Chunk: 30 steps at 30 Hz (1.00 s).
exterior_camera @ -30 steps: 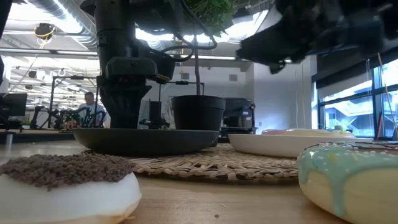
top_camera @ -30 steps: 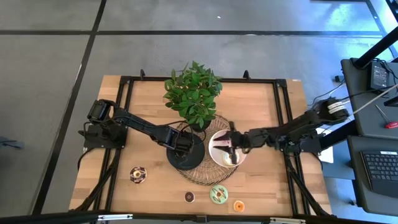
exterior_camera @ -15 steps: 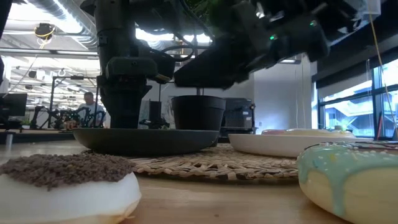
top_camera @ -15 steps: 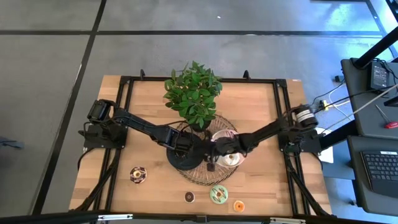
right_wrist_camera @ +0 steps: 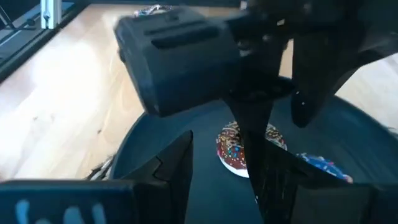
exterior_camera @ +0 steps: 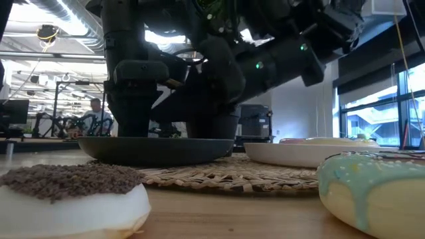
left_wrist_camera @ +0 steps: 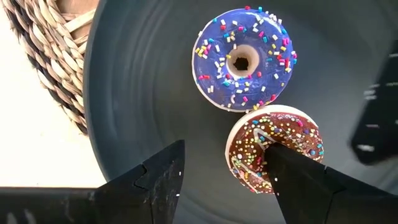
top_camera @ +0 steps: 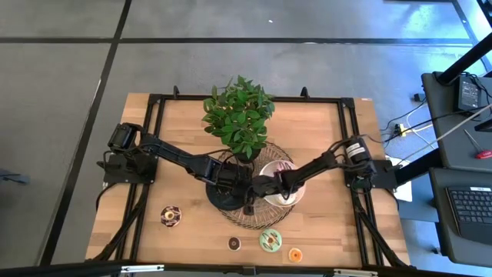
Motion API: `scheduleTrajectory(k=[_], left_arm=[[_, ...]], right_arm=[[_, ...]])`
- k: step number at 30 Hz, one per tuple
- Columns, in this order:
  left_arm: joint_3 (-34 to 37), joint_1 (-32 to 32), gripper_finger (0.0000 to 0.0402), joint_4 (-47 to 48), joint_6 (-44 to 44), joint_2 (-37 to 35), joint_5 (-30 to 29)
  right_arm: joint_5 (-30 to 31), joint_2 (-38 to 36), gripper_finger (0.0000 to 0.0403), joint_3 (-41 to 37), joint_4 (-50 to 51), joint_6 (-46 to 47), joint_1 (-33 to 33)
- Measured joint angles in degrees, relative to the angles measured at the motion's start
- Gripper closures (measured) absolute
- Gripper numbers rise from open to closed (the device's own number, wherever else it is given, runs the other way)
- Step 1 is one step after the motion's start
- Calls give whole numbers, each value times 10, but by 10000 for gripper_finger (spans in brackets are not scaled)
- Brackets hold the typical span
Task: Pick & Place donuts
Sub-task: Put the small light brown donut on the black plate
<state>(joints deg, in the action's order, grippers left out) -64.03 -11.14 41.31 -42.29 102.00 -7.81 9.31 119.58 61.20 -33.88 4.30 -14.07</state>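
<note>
left fingers [left_wrist_camera: 217, 180] open over black plate [left_wrist_camera: 137, 93] | right fingers [right_wrist_camera: 224, 168] apart | potted plant [top_camera: 239, 115] behind

A grey floor [top_camera: 69, 85] crossed by dark lines surrounds the wooden table [top_camera: 177, 131], which has a black frame [top_camera: 157, 104] along its edges. Beyond the table's right edge stands a dark desk [top_camera: 461, 177] with a keyboard [top_camera: 470, 209] and cables [top_camera: 419, 119]. In the low view the room behind is a wide workshop: exposed ducts [exterior_camera: 53, 20] and strip lights [exterior_camera: 40, 56] on the ceiling, a white wall [exterior_camera: 292, 106], tall windows [exterior_camera: 372, 109] at the right, and a person [exterior_camera: 95, 114] far off at the left.
</note>
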Motion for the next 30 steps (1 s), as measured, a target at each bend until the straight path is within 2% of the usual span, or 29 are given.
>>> scheduleTrajectory(k=[12, 30], left_arm=[[0, 0, 187, -2, 0, 0, 0], [0, 0, 186, -5, 5, 0, 0]], right_arm=[[-6, 30, 257, 19, 23, 13, 20], [-14, 31, 257, 19, 32, 14, 22]])
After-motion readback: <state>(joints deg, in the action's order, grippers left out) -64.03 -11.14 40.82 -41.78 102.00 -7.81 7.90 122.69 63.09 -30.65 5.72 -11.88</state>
